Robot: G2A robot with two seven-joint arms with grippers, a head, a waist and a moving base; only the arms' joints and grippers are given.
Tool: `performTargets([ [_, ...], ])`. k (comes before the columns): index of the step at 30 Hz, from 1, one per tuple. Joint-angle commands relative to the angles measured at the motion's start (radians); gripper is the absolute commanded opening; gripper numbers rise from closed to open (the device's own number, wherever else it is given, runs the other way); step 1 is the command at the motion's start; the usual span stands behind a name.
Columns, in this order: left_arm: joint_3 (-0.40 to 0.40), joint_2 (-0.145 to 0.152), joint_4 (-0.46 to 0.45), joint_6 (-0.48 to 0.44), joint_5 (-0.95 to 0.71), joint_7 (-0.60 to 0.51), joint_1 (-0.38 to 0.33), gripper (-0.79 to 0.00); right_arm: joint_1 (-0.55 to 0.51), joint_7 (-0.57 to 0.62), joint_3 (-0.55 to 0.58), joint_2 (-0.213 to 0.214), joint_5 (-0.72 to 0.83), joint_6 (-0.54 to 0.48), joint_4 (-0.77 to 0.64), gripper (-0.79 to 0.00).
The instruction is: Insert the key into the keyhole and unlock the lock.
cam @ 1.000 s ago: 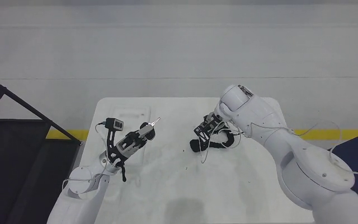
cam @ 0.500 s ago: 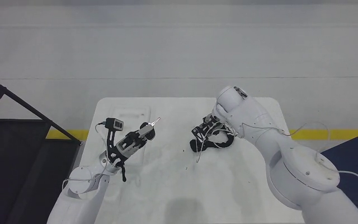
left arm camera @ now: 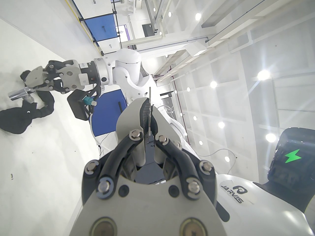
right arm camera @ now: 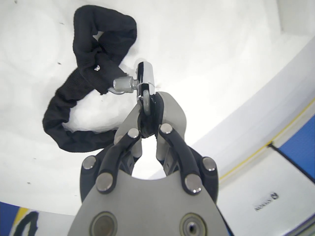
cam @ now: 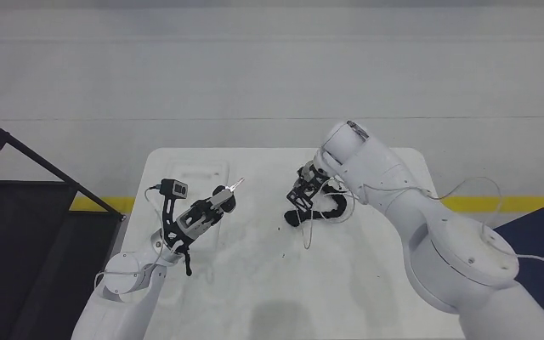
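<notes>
Left pincer clamps the thin, rigid key. Right pincer grips the chrome lock, likely slick, at frame centre; its sleeved chain looks limp.

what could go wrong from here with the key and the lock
The key is held only by its head in the left end effector, so it could twist or slip on contact.
The right end effector grips just one end of the lock, so a push could pivot it.
</notes>
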Motion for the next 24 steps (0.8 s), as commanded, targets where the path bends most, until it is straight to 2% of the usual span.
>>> performTargets([
  [1, 0.000, 0.000, 0.000, 0.000, 0.000, 0.000, 0.000, -0.785, -0.001, -0.016, 0.001, 0.010, -0.018, 0.112, -0.024, -0.785],
  [5, 0.000, 0.000, 0.000, 0.000, 0.000, 0.000, 0.000, -0.785, -0.007, -0.044, 0.050, 0.044, 0.048, 0.304, -0.069, -0.785],
  [12, 0.000, 0.000, 0.000, 0.000, 0.000, 0.000, 0.000, -0.785, -0.077, -0.075, 0.197, 0.144, 0.234, 0.533, -0.163, -0.785],
  [19, 0.000, 0.000, 0.000, 0.000, 0.000, 0.000, 0.000, -0.785, -0.219, -0.011, 0.364, 0.284, 0.299, 0.654, -0.372, -0.785],
  [24, 0.000, 0.000, 0.000, 0.000, 0.000, 0.000, 0.000, -0.785, -0.398, 0.118, 0.552, 0.414, 0.225, 0.658, -0.714, -0.785],
])
